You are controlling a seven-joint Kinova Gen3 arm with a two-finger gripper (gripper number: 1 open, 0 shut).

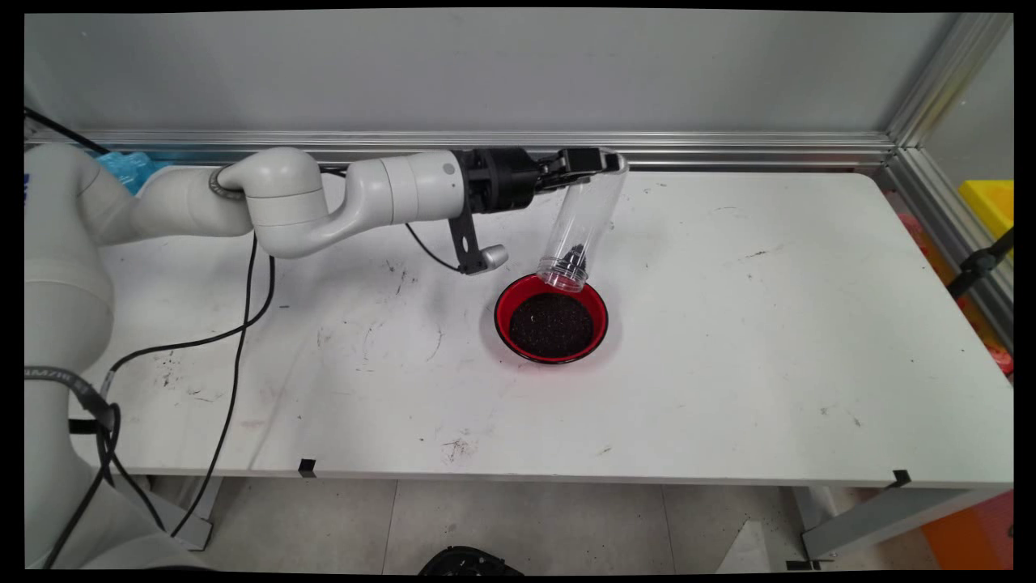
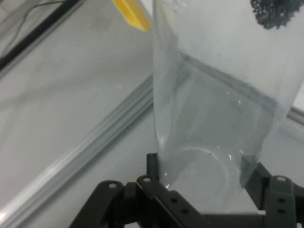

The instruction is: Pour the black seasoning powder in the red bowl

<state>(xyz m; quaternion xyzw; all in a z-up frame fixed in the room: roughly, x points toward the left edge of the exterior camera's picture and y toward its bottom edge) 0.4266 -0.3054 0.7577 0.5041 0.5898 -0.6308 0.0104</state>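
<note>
**Jar tipped over the bowl**

While the black claw (image 1: pixel 597 162) pinches the base of a clear plastic jar (image 1: pixel 584 214), the jar hangs mouth-down at frame centre, so its last dark granules (image 1: pixel 575 257) gather at the neck above the red bowl of dark granules (image 1: pixel 551 319) on the white tabletop (image 1: pixel 769 324).

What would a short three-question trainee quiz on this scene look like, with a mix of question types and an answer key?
1. True or false: the clear jar stands upright on the table.
2. What does the gripper grip?
A. the red bowl's rim
B. the jar's base end
C. a cable
3. Fill in: the jar's mouth hangs over the ____ bowl of dark grains.

Key
1. False; it is tilted, mouth down.
2. B
3. red
</note>
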